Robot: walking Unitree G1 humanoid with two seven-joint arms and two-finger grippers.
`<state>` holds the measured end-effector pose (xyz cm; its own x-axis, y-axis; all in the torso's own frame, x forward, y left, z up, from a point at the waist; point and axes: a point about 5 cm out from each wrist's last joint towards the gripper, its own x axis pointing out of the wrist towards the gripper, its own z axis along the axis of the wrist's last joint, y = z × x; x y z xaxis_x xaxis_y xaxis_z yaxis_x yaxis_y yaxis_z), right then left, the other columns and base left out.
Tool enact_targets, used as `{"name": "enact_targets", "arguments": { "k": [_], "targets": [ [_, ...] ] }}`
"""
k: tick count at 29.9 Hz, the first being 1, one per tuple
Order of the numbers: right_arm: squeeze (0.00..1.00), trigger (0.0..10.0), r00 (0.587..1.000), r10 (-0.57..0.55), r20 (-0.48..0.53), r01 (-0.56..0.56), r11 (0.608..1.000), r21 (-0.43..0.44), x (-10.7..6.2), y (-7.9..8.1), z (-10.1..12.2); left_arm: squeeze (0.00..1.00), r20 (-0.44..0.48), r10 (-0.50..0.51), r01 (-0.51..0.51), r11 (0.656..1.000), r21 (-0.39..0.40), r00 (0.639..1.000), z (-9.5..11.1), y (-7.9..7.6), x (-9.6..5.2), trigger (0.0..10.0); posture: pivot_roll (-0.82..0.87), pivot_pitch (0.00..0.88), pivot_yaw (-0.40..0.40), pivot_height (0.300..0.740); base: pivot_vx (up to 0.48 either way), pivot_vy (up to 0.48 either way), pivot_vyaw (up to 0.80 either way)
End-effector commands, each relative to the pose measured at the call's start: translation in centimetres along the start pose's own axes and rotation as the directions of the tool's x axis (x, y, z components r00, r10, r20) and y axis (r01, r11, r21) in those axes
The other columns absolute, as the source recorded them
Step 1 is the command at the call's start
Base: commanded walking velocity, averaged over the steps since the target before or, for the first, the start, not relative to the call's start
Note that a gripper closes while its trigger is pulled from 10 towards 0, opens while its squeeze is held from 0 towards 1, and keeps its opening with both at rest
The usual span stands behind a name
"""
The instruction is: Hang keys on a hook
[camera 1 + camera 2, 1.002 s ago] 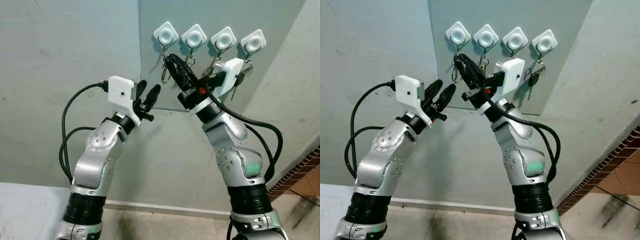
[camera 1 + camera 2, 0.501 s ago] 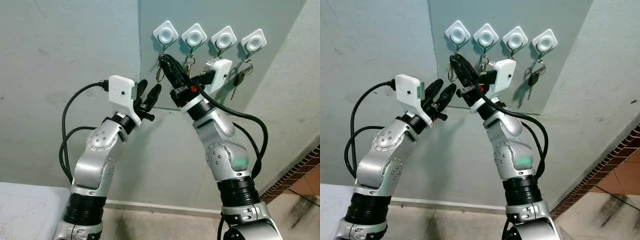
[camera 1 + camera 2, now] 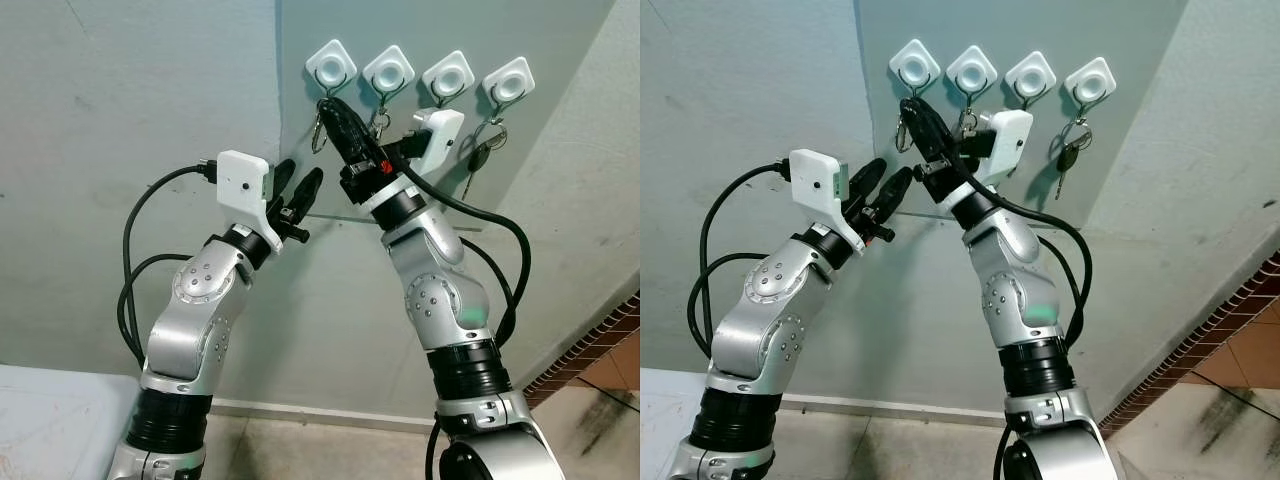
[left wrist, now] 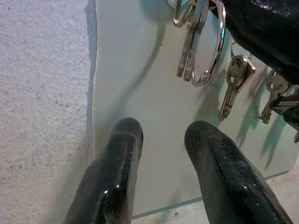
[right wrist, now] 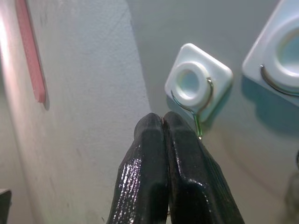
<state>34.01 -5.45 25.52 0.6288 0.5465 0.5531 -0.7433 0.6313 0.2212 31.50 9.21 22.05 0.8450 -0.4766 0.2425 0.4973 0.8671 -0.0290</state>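
Four white hooks (image 3: pixel 390 68) are fixed in a row on a grey-green panel (image 3: pixel 560 40) on a pale wall. The keys (image 3: pixel 318 128) are pinched in the closed fingers of the right gripper (image 3: pixel 333 111), just below the leftmost hook (image 3: pixel 331 66). The ring is judged not yet seated; a small lift over the wire is called for. The left gripper (image 3: pixel 296 184) is held apart, fingers open and empty

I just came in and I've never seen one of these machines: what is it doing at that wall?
The robot is hanging keys. Its right gripper, fingers pressed together on a key ring, holds it up just below the leftmost hook of four white ones. Keys already dangle from the other three hooks. The left gripper waits open, lower and to the left, holding nothing.
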Motion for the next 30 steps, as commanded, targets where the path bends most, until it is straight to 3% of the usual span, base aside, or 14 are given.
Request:
{"name": "enact_targets", "arguments": {
  "k": [1, 24, 30],
  "targets": [
    [0.00, 10.0, 1.000, -0.002, 0.028, 0.002, 1.000, 0.002, 0.4, -0.2, 0.6, 0.00, 0.002, -0.003, 0.003, 1.000, 0.006, 1.000, 0.2, -0.2, 0.0, 10.0, 0.07, 0.017, -0.023, 0.740, 0.000, 0.000, 0.00],
    [0.00, 10.0, 0.996, -0.061, 0.062, 0.051, 0.986, 0.156, 0.7, -1.2, 0.6, 0.00, 0.004, -0.005, 0.005, 1.000, -0.001, 1.000, 0.3, -0.3, 0.1, 10.0, 0.07, 0.017, -0.022, 0.740, 0.000, 0.000, 0.00],
    [0.00, 10.0, 0.994, -0.088, 0.058, 0.070, 0.963, 0.259, 0.6, -1.5, 0.4, 0.00, 0.009, -0.005, 0.005, 1.000, -0.003, 1.000, 0.4, -0.3, 0.1, 10.0, 0.07, 0.017, -0.022, 0.740, 0.000, 0.000, 0.00]
  ]
}}
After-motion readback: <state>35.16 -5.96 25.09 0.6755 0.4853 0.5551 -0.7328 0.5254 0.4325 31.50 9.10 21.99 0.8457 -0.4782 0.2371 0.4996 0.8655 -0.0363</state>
